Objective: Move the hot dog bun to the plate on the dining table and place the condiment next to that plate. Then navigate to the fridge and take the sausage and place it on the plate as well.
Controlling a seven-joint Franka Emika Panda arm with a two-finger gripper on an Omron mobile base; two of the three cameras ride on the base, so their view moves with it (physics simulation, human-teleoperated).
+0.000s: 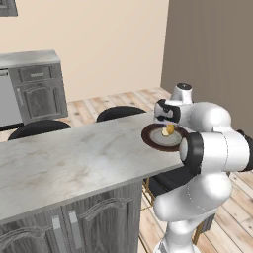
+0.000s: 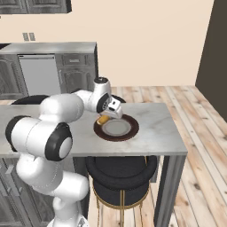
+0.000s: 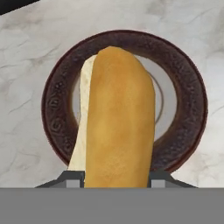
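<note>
The hot dog bun (image 3: 118, 118) is being held tight between the two fingers of the gripper (image 3: 116, 177). It is being kept just over the plate (image 3: 188, 109), above the plate's cream middle and brown rim. The plate is being carried by the dining table (image 2: 155, 122), near its end. No words or labels are being shown anywhere.

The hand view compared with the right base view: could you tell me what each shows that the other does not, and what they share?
Hand view alone: the gripper closed on the hot dog bun, its pale cut side visible, directly over the plate.

Right base view alone: the arm, a black stool under the dining table, grey cabinets and wooden floor.

Shared: bun, plate with dark rim, marble top.
</note>
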